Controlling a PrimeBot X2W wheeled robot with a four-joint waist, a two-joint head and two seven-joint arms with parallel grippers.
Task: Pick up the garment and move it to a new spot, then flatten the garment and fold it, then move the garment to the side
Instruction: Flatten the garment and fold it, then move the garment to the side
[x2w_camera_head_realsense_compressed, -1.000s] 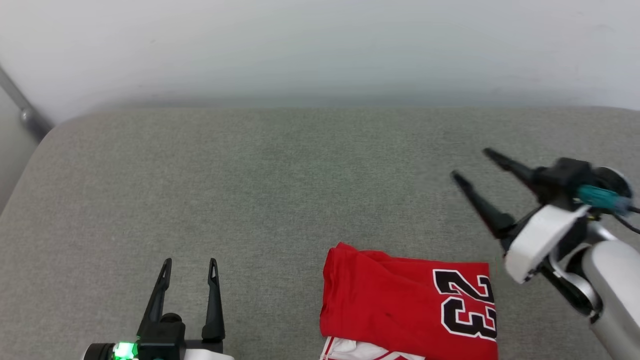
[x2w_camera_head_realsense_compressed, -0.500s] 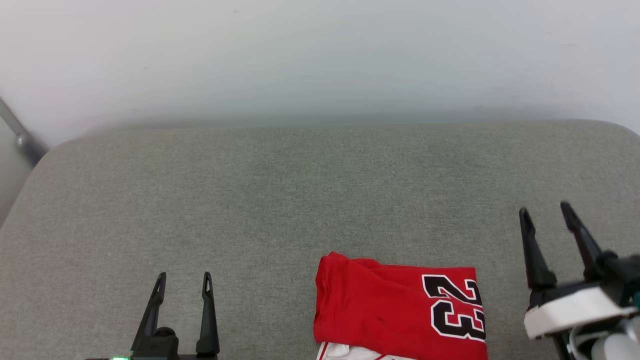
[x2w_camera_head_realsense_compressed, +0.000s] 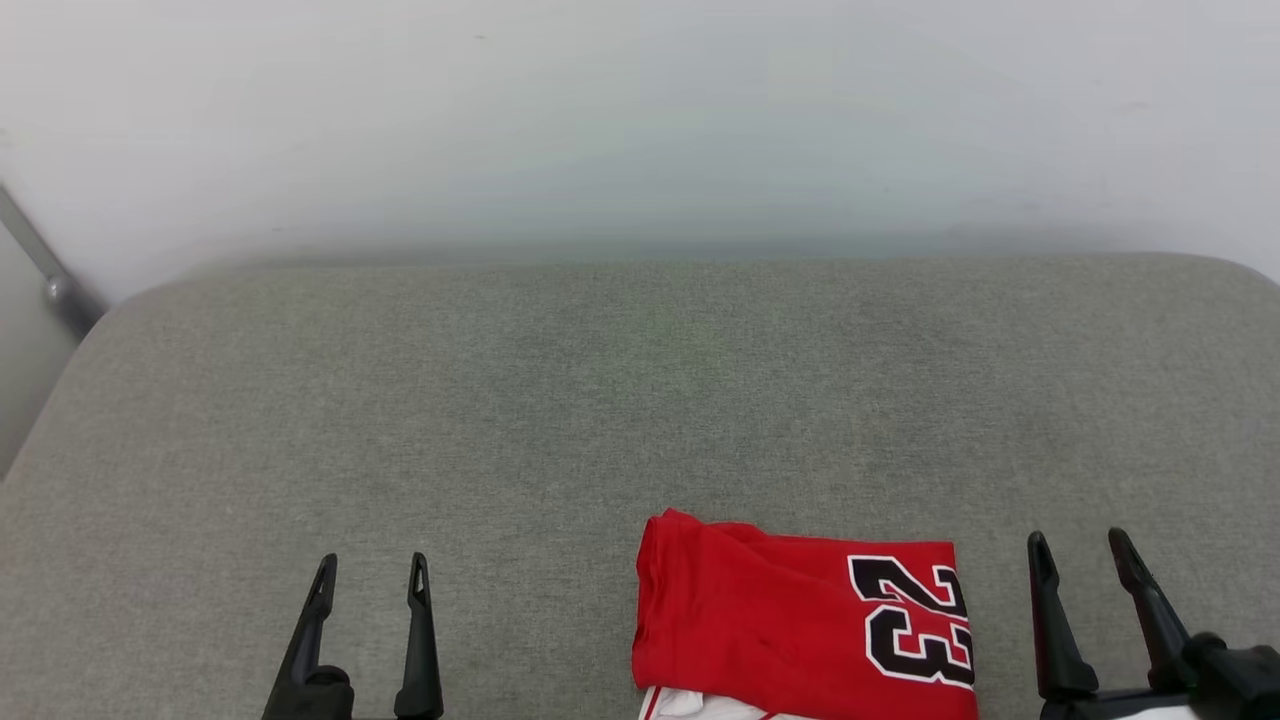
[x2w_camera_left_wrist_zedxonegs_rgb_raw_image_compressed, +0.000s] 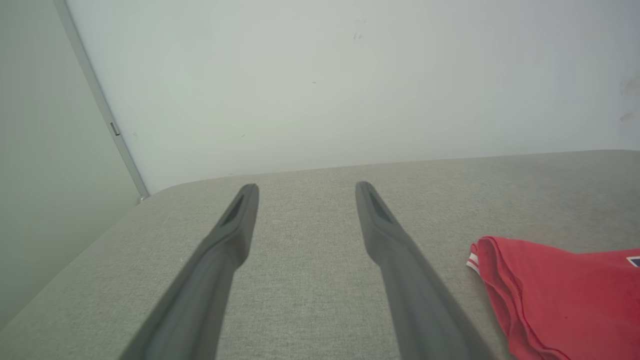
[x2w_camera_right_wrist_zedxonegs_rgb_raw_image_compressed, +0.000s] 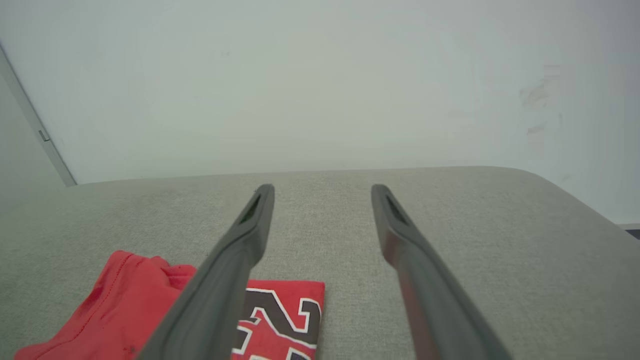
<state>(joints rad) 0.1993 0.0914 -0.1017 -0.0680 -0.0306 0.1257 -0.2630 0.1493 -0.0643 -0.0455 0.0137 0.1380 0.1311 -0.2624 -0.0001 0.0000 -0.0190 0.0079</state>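
The garment (x2w_camera_head_realsense_compressed: 780, 620) lies folded into a red rectangle at the lower middle-right of the grey surface, its black "23" print facing up and a bit of white sleeve at the bottom edge. In the left wrist view the garment (x2w_camera_left_wrist_zedxonegs_rgb_raw_image_compressed: 560, 295) sits to the right; in the right wrist view the garment (x2w_camera_right_wrist_zedxonegs_rgb_raw_image_compressed: 135, 310) sits to the lower left. My left gripper (x2w_camera_head_realsense_compressed: 370, 575) stands open at the lower left, well apart from the cloth. At the lower right my right gripper (x2w_camera_head_realsense_compressed: 1085, 550) is open just beside the garment's right edge, holding nothing.
A grey fabric-covered surface (x2w_camera_head_realsense_compressed: 600, 400) with rounded far corners carries the garment. A pale wall (x2w_camera_head_realsense_compressed: 640, 120) rises right behind it. A metal bar (x2w_camera_head_realsense_compressed: 45, 270) runs diagonally at the far left.
My right arm has swung back from over the surface down to the lower right, fingers now pointing away. The camera has tilted, shifting the whole picture slightly. The garment lies unmoved.
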